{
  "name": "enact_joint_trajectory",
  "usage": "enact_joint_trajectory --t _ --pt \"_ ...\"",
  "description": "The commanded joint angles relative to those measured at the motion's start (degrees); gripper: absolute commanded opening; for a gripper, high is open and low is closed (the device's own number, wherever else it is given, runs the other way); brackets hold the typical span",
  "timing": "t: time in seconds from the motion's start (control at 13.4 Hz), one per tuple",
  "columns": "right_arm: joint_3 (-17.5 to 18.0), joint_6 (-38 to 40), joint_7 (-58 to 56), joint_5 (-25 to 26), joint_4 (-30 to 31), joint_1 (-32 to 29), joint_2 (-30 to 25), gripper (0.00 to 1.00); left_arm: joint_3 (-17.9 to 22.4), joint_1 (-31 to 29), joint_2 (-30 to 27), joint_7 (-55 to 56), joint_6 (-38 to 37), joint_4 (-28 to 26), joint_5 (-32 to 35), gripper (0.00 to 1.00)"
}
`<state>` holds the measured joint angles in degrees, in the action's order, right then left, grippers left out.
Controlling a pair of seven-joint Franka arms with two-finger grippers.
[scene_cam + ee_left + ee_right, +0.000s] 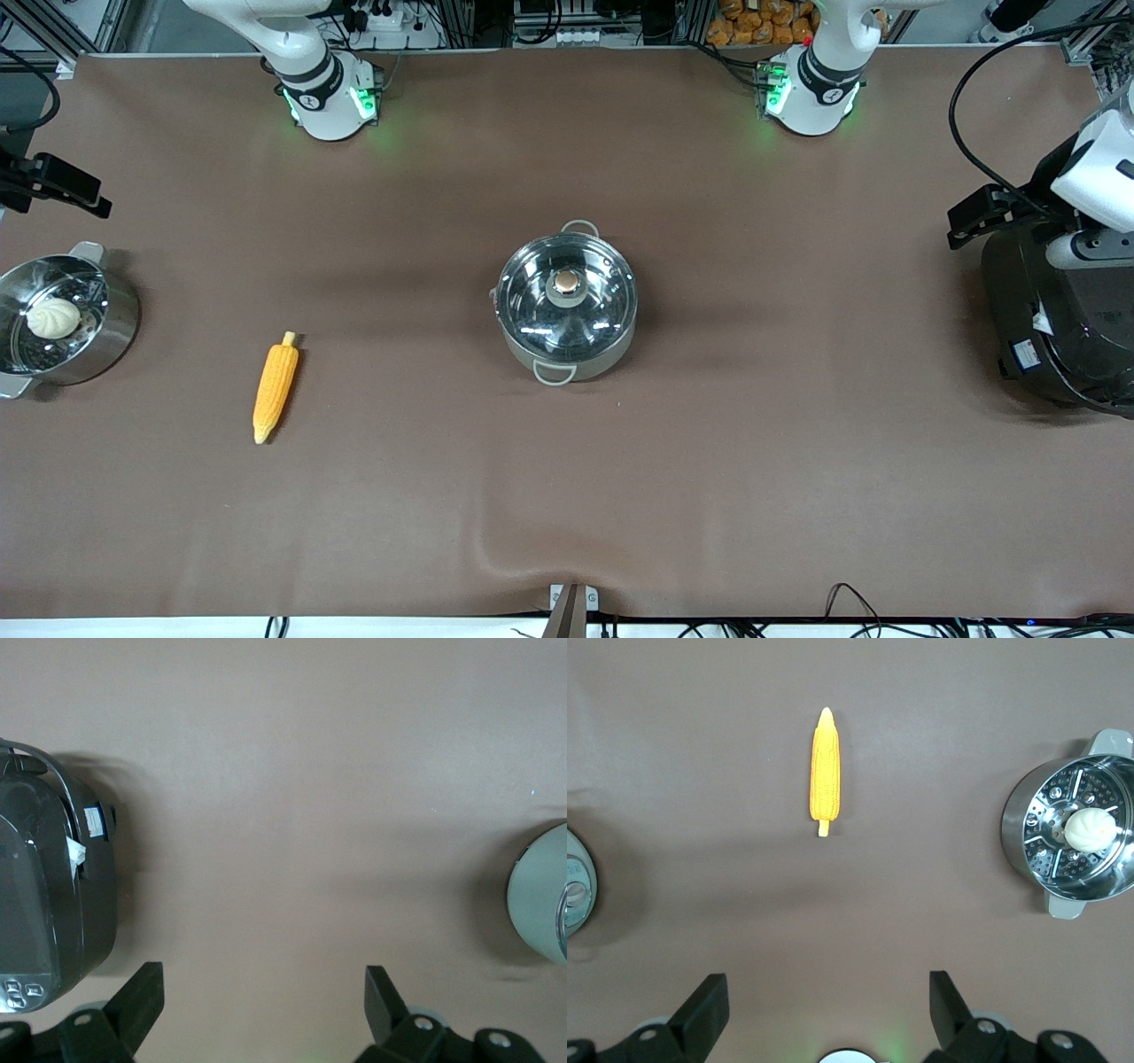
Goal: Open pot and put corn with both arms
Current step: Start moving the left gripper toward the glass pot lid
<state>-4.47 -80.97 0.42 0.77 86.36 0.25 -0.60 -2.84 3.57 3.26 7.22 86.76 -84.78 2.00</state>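
The left hand (264, 1010) hangs high over the bare desk (753, 443), with its two fingers spread wide and nothing between them. The right hand (828, 1014) is the same: up in the air, fingers spread wide, holding nothing. Both look straight down.

The wrist views show the fingers; in the front view the hands sit near the edges and the fingers show too.

The left wrist view shows the black cooker (53, 895) and just the edge of the pot (536, 899). The right wrist view shows the corn (825, 771) and the steamer pot (1076, 828) with a white bun (1088, 827) in it.

The front view shows the pot in the middle of the desk with its glass lid (567, 292) on. The corn lies flat on the desk, toward the right arm's end, a little nearer the front camera than the pot, between the pot and the steamer pot.
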Motion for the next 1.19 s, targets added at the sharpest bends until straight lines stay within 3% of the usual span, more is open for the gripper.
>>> enact_joint_trajectory --t 0.0,0.67,0.89,1.12 --pt "-0.01 0.99 0.90 0.72 -0.14 0.28 -1.76 1.00 0.12 -0.32 -1.06 -1.42 -0.90 -0.12 -1.29 1.00" --pt "-0.01 1.08 0.38 0.64 0.21 0.19 -1.95 1.00 -0.23 0.73 0.87 0.42 -0.90 0.58 -1.38 1.00" --pt "-0.01 1.08 0.38 0.64 0.30 0.19 -1.95 1.00 -6.45 1.78 2.88 13.29 -0.55 0.75 -1.55 1.00" --pt "-0.01 1.08 0.29 0.55 0.39 0.19 -1.77 1.00 -11.47 5.64 9.28 26.31 4.28 3.64 -3.93 1.00"
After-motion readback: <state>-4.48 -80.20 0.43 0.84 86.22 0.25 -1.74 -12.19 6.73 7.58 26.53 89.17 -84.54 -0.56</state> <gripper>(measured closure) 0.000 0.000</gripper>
